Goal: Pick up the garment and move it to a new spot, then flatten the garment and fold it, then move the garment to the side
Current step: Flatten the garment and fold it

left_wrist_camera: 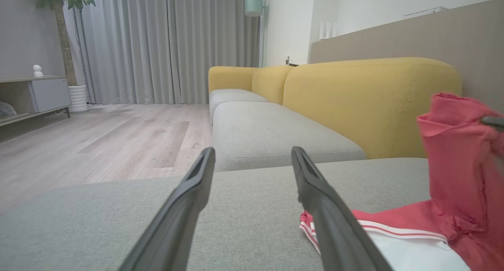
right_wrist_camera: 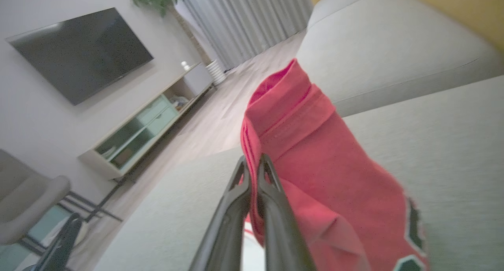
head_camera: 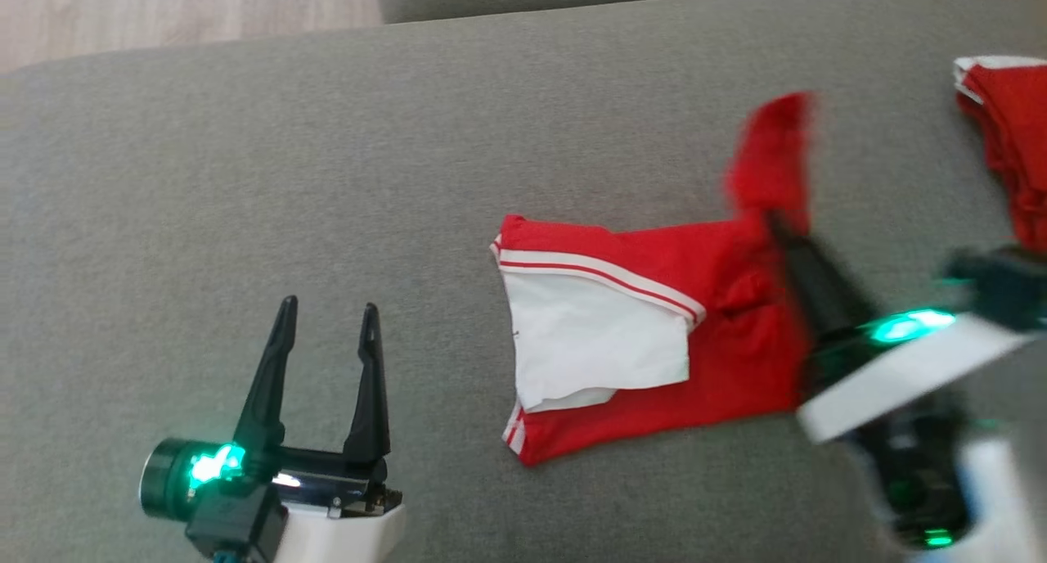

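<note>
Setting: A broad grey sofa cushion (head_camera: pixel 245 178) seen from above, with pale wood floor (head_camera: pixel 164 6) beyond its far edge.

Garment: A red garment (head_camera: pixel 736 342) with white stripe trim lies on the cushion, right of the middle. Most of it is flat. A white panel (head_camera: pixel 597 342) is folded over its left half. One red flap at its right end is held up off the cushion and stands above the rest.

Right arm: It enters from the lower right corner. Its white forearm (head_camera: pixel 900 379) slants up and to the left and is blurred, with a green light glowing at the wrist.

Right gripper (head_camera: pixel 777 223): The two dark fingers are pressed together and pinch the raised red flap. In the right wrist view the cloth drapes down from the closed tips, and its hem stands above them.

Left arm: It sits low at the lower left, rising from the bottom edge, with a green light at the wrist and its fingers pointing away from the robot.

Left gripper (head_camera: pixel 329 305): The fingers are spread wide with nothing between them. It is over bare cushion, left of the garment and not touching it. Whether it rests on the cushion cannot be told.

Other cloth: A second red cloth (head_camera: pixel 1010 137) with a white edge lies at the cushion's far right, apart from the garment.

Background: The left wrist view shows a yellow backrest (left_wrist_camera: pixel 374 101) behind the cushion.
</note>
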Robot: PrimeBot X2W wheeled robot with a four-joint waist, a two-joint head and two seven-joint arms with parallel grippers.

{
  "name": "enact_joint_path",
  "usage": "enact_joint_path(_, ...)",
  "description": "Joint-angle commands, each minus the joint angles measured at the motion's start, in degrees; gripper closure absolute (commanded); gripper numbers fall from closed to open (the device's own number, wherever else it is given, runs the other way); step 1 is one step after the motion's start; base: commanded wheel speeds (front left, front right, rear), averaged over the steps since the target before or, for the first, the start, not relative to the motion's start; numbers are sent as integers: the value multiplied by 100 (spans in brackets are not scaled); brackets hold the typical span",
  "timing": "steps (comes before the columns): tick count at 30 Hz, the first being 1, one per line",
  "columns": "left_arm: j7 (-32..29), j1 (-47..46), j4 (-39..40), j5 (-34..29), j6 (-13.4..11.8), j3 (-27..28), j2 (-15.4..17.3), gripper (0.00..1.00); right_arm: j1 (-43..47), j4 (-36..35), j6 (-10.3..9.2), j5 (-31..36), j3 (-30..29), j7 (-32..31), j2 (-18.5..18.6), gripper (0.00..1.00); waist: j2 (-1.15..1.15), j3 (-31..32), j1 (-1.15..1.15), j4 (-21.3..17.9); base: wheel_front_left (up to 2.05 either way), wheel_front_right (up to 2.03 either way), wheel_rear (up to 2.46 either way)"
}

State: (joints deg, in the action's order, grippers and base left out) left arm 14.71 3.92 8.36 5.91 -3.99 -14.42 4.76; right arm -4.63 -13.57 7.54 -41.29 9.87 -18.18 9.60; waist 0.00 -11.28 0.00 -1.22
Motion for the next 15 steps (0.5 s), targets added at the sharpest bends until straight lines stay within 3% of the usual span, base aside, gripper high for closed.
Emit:
enact_joint_path(1,29,-114,154,-59,19,216,-58,0,-258,-120,-5,125,274,13,-79,100,0,13,0,90,0,0,0)
enact_joint_path(5,29,-113,117,-81,74,221,-100,0,-362,448,-5,294,971,96,-405,100,0,-3,0,297,0,0,0)
enact_joint_path(11,29,-94,91,-75,95,282,-141,0,-427,1434,-5,352,1599,292,-592,100,0,-66,0,552,0,0,0)
enact_joint_path(12,29,-95,84,-78,89,295,-147,0,-440,1570,-5,336,1669,347,-609,80,0,-74,0,575,0,0,0)
enact_joint_path(13,29,-96,77,-78,81,305,-152,0,-459,1685,-5,309,1732,428,-626,0,0,-81,0,596,0,0,0)
enact_joint_path(15,29,-96,71,-75,79,309,-157,0,-482,1765,-5,250,1812,523,-639,0,0,-86,0,612,0,0,0)
